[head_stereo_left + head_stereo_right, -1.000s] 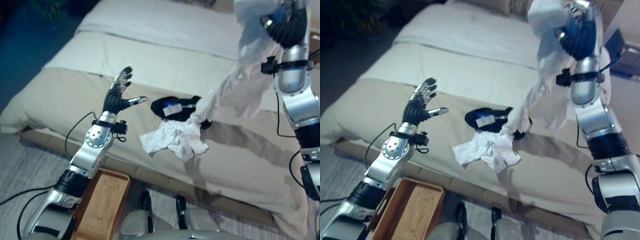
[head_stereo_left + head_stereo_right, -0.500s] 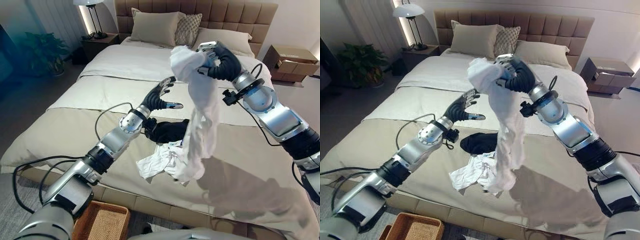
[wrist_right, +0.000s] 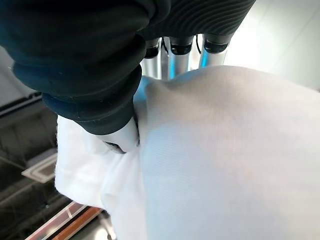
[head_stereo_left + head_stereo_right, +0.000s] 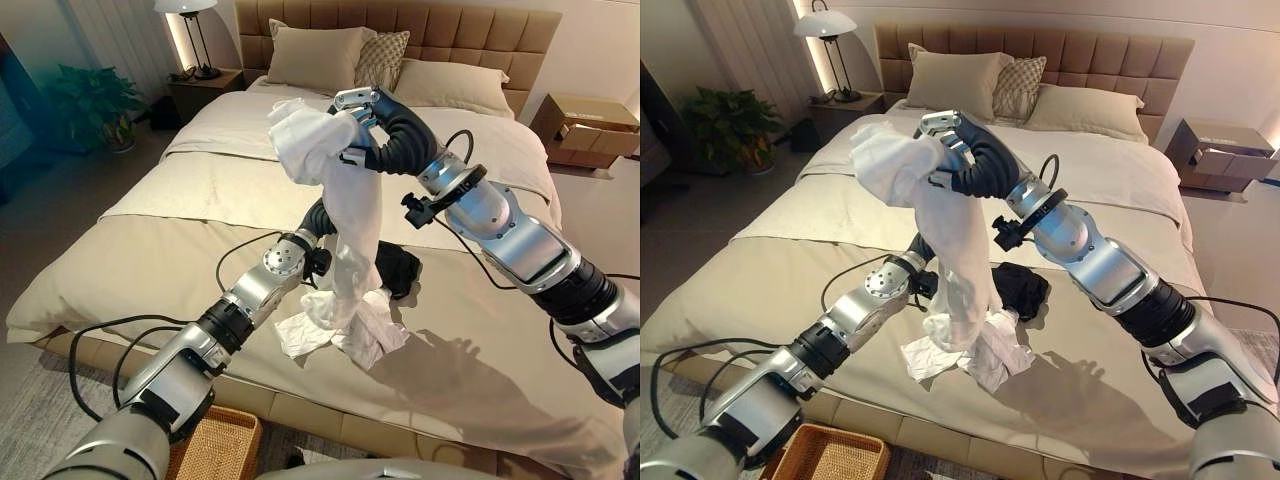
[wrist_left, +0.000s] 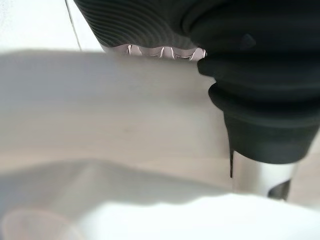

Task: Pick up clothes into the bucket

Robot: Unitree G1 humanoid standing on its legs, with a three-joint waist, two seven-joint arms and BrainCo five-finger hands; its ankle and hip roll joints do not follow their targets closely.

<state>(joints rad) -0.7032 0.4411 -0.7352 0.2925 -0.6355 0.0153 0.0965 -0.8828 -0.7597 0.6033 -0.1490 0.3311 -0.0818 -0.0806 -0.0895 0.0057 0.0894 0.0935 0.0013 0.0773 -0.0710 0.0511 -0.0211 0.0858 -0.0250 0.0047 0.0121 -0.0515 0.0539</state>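
One white garment [image 4: 340,190], bunched at its top inside the right hand [image 4: 372,125] and hanging down in a long twisted fold above the bed [image 4: 150,260]. Right hand raised high over the middle of the bed, fingers and thumb curled round the cloth, as seen close up in the right wrist view, where white fabric [image 3: 225,165] presses against the silver fingers [image 3: 180,47]. Lower end of the hanging garment meeting a second crumpled white garment [image 4: 345,330] that lies on the beige cover near the bed's front edge. Just behind that pile, a black garment [image 4: 398,268], partly covered by the hanging cloth. Left hand [image 4: 318,217] stretched out over the bed right behind the hanging garment, mostly hidden by it; its fingers are spread wide; cannot tell whether they touch the cloth. Left wrist view too close to help: dark ribbed cover and pale blurred surfaces only. Woven wicker basket [image 4: 215,440] on the floor by the foot of the bed, cut off at the lower edge. Farther back, pillows [image 4: 315,55] against a padded headboard, a lamp [image 4: 188,20] on a bedside table to the left, a plant [image 4: 95,105] beside it, and a second bedside table [image 4: 585,128] to the right.
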